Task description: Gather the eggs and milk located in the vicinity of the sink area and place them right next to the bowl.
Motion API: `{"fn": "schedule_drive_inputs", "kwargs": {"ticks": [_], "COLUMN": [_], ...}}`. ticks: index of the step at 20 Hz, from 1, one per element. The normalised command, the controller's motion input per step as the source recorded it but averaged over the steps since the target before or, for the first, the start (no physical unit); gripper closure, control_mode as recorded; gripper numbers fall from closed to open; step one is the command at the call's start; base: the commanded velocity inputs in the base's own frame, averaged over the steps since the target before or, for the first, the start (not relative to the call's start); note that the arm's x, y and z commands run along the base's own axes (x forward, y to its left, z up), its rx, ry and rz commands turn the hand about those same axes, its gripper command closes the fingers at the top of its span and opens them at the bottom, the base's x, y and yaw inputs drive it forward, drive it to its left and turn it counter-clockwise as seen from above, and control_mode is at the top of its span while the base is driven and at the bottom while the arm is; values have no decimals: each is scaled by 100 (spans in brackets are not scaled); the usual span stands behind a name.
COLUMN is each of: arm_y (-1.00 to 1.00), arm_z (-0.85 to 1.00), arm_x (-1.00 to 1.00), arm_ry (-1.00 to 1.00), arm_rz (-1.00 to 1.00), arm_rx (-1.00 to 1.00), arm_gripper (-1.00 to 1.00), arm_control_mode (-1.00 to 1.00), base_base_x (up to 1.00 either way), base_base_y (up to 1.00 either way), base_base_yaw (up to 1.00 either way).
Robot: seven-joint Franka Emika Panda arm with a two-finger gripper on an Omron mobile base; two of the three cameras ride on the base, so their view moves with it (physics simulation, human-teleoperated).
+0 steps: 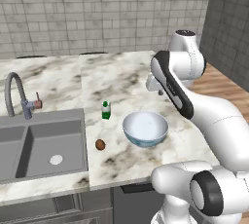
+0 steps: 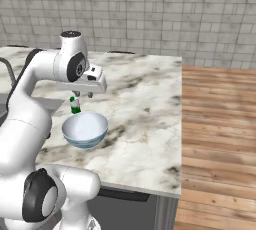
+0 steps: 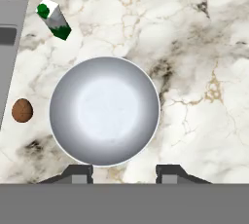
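Observation:
The pale blue-white bowl (image 1: 145, 128) (image 2: 85, 129) (image 3: 104, 111) stands on the marble counter right of the sink. A green-and-white milk carton (image 1: 106, 110) (image 2: 75, 105) (image 3: 53, 19) stands upright between the bowl and the sink edge. One brown egg (image 1: 100, 144) (image 3: 22, 110) lies on the counter close to the sink's rim, left of the bowl. My gripper (image 1: 158, 90) (image 2: 84, 95) (image 3: 124, 174) hangs high over the bowl's rim, pointing down, open, with nothing between its fingers.
A grey double-basin sink (image 1: 44, 145) (image 3: 9, 38) with a curved faucet (image 1: 17, 94) and reddish handle lies at the left. The counter ends at the right over a wooden floor (image 2: 220, 139). A tiled wall (image 1: 97, 9) stands behind.

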Motion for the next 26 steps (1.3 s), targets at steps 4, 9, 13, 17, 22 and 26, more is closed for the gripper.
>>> {"fn": "schedule_drive_inputs", "kwargs": {"ticks": [4, 9, 13, 17, 22, 26], "arm_y": [13, 72, 82, 32, 5, 5], "arm_z": [0, 0, -32, -47, -17, 0], "arm_x": [-1, 0, 26, 97, 92, 75], "arm_ry": [0, 0, 8, 12, 25, 30], "arm_rz": [1, 1, 0, -5, -10, -1], "arm_rx": [0, -3, 0, 0, 0, 0], "arm_gripper": [-100, -100, -100, -100, -100, -100], "arm_control_mode": [-100, -100, -100, -100, -100, -100], "base_base_x": [0, 0, 0, 0, 0, 0], "base_base_y": [0, 0, 0, 0, 0, 0], "base_base_yaw": [0, 0, 0, 0, 0, 0]}}
